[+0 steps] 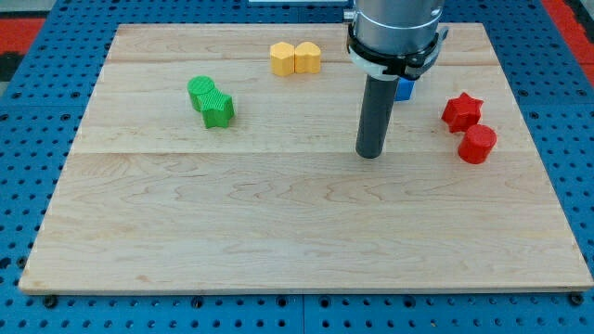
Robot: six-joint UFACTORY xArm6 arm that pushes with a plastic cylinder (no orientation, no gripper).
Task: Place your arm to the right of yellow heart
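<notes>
The yellow heart (295, 58) is sitting near the view's top edge of the wooden surface (278, 232), apparently one of two touching yellow pieces, with two touching green blocks (211, 100) lying well off toward the view's left. My tip (369, 154) is resting on the board to the right of the heart but noticeably lower in the view, so I am judging the task as mostly done, with a short move upward remaining. Further right, a blue block (404, 90) is peeking from behind the rod, a red star (461, 110) and a red cylinder (478, 144) are touching, and there is no claw here whose opening I could report.
</notes>
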